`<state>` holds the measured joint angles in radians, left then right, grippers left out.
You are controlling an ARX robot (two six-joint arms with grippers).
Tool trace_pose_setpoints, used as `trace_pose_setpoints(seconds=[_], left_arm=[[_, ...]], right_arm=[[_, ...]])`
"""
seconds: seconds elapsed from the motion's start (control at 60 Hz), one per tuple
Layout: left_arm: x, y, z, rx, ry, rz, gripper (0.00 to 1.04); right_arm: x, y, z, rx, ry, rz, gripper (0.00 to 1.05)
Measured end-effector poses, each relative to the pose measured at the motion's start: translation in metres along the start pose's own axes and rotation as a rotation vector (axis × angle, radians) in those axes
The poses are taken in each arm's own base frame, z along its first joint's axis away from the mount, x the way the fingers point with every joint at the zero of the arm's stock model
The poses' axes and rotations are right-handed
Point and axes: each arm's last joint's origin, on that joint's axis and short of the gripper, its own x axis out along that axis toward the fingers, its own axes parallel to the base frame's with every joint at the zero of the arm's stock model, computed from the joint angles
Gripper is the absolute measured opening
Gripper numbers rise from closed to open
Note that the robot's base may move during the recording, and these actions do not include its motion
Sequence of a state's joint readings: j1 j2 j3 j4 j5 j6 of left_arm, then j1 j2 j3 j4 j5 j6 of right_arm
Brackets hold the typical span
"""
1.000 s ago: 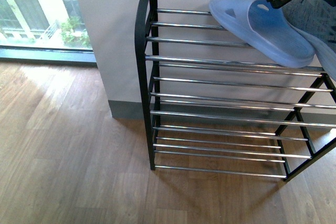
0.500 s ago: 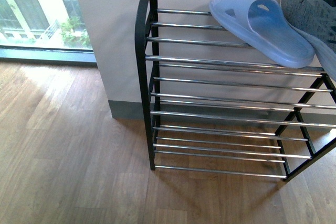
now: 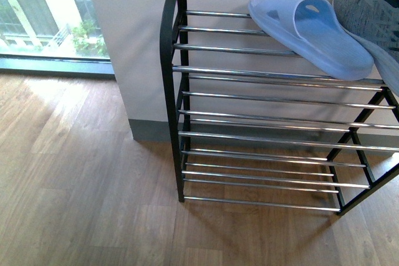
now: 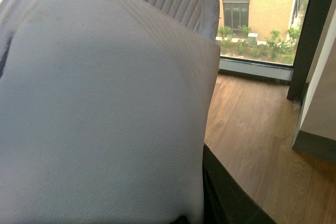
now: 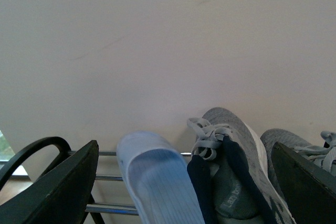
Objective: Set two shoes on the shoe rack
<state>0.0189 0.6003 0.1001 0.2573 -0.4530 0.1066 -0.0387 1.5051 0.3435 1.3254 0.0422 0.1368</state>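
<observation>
On the top tier of the shoe rack (image 3: 173, 60) lies one pale blue slide slipper (image 3: 312, 32), with a grey knit sneaker (image 3: 368, 4) touching its right side. Neither gripper shows in the front view. A second pale blue slipper (image 4: 100, 108) fills the left wrist view, and my left gripper (image 4: 184, 213) is shut on it; only one dark finger (image 4: 226, 195) shows. My right gripper (image 5: 185, 150) is open and holds nothing. It faces the racked slipper (image 5: 157, 182), the sneaker (image 5: 231, 166) and a second sneaker (image 5: 289, 145).
The rack stands against a pale wall (image 3: 124, 42) on a wooden floor (image 3: 81, 185). Its lower tiers of chrome rods (image 3: 268, 135) carry nothing. A floor-to-ceiling window (image 3: 37, 17) is at the far left; another window (image 4: 257, 19) shows beyond the held slipper.
The black gripper part that hung over the sneaker at the top right of the front view earlier has left that view. The racked slipper and sneaker have not moved.
</observation>
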Motion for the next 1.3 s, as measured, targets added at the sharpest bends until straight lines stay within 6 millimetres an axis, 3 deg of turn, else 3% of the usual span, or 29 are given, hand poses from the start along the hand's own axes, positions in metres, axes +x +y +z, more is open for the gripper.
trace_pose_setpoints(seconds=[0.217, 0.333, 0.417, 0.533, 1.3], left_arm=[[0.0, 0.0, 0.0, 0.0, 0.0, 0.0, 0.02], [0.0, 0.0, 0.0, 0.0, 0.0, 0.0, 0.02], [0.0, 0.0, 0.0, 0.0, 0.0, 0.0, 0.02], [0.0, 0.0, 0.0, 0.0, 0.0, 0.0, 0.02], [0.0, 0.0, 0.0, 0.0, 0.0, 0.0, 0.02]], right_arm=[[-0.024, 0.008, -0.003, -0.104, 0.18, 0.063, 0.66], [-0.046, 0.006, -0.002, -0.125, 0.179, 0.064, 0.38], [-0.056, 0.005, -0.006, -0.128, 0.165, 0.067, 0.26], [-0.074, 0.003, -0.01, -0.135, 0.191, 0.066, 0.01], [-0.124, 0.002, 0.01, -0.133, 0.154, 0.068, 0.02]])
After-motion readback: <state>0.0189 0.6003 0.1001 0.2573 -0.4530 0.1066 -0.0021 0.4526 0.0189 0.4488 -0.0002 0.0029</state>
